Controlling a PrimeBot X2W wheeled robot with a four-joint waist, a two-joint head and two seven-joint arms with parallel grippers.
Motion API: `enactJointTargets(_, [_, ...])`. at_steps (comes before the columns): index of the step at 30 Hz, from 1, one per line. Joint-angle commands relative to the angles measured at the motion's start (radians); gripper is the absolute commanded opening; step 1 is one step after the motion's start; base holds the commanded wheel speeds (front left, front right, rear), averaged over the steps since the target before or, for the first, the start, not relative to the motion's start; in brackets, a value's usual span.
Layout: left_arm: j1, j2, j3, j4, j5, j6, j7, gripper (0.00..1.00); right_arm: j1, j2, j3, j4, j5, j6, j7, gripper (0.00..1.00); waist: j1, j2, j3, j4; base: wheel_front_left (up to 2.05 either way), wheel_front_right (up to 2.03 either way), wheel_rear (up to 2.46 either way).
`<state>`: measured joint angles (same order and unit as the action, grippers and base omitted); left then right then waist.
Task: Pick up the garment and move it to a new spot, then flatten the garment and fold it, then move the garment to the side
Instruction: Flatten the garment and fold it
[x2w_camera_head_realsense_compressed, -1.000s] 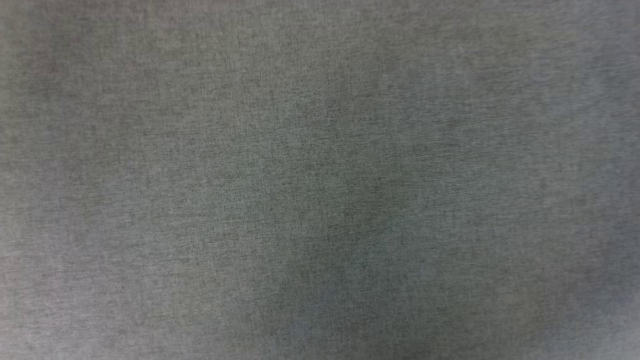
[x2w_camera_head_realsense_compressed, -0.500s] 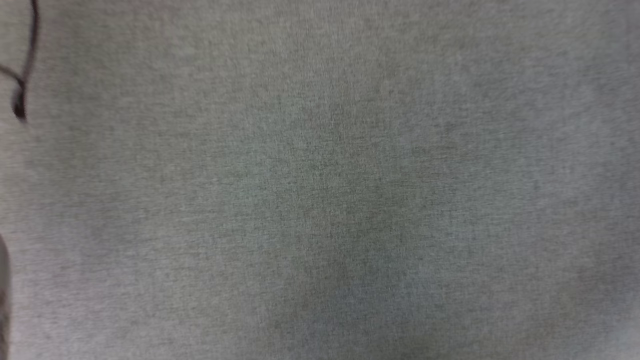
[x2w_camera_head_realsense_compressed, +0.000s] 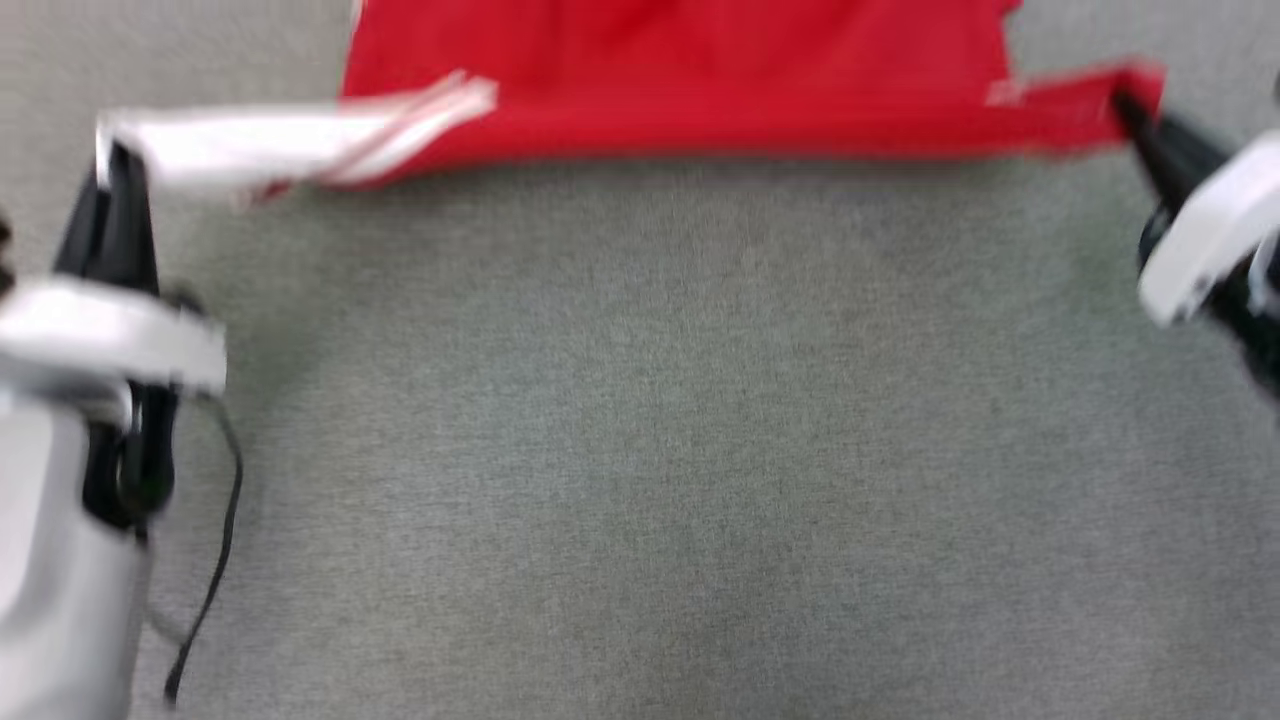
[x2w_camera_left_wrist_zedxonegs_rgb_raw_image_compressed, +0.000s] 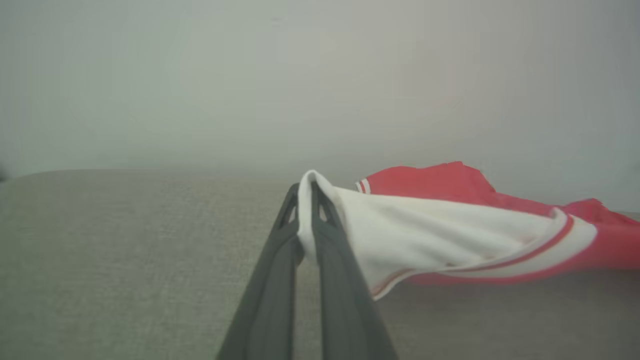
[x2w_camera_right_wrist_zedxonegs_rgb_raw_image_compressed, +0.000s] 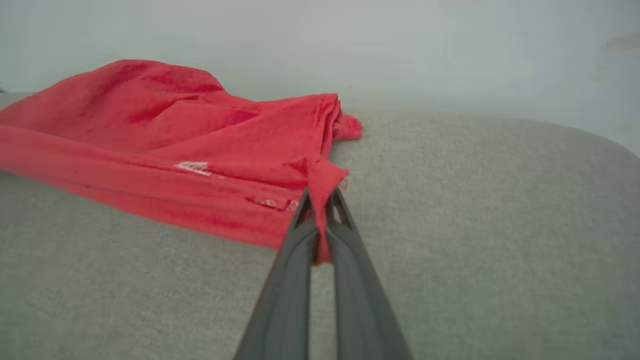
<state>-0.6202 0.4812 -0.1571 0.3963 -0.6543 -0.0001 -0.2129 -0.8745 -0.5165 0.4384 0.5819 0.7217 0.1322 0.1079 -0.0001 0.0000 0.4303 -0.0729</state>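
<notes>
The red garment (x2w_camera_head_realsense_compressed: 680, 80) with a white sleeve stretches across the top of the head view on the grey surface. My left gripper (x2w_camera_head_realsense_compressed: 115, 165) is shut on the white sleeve's end at the left; in the left wrist view the white cloth (x2w_camera_left_wrist_zedxonegs_rgb_raw_image_compressed: 440, 235) is pinched between the fingertips of the left gripper (x2w_camera_left_wrist_zedxonegs_rgb_raw_image_compressed: 306, 192). My right gripper (x2w_camera_head_realsense_compressed: 1130, 100) is shut on a red corner at the right. In the right wrist view the red garment (x2w_camera_right_wrist_zedxonegs_rgb_raw_image_compressed: 165, 150) trails left from the right gripper (x2w_camera_right_wrist_zedxonegs_rgb_raw_image_compressed: 320, 200), bunched and partly lifted.
A grey woven fabric surface (x2w_camera_head_realsense_compressed: 660, 450) spreads under everything, with open room in the near half. A thin black cable (x2w_camera_head_realsense_compressed: 215, 540) hangs beside my left forearm. A pale wall (x2w_camera_left_wrist_zedxonegs_rgb_raw_image_compressed: 300, 75) stands behind the surface's far edge.
The head view has shifted: before it held bare grey fabric, now both grippers and the garment are in it. A cable edge appeared at the left half a second ago.
</notes>
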Motion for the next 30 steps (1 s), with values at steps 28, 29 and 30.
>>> enactJointTargets(28, [0.872,-0.025,0.094,-0.516,-0.164,0.239,0.15,0.0,0.995,0.167,-0.492,-0.532,-0.146,-0.004,0.362,0.0,0.0001,0.0,-0.368,0.034,0.0,0.0,0.0])
enactJointTargets(29, [0.859,-0.025,0.086,-0.519,-0.159,0.238,0.156,0.0,0.995,0.181,-0.501,-0.549,-0.157,-0.003,0.381,0.0,0.0001,0.0,-0.369,0.034,0.0,0.0,0.0])
enactJointTargets(30, [0.842,-0.025,0.079,-0.524,-0.157,0.234,0.16,0.0,0.989,0.191,-0.508,-0.564,-0.168,-0.003,0.398,0.0,0.0001,0.0,-0.37,0.033,0.0,0.0,0.0])
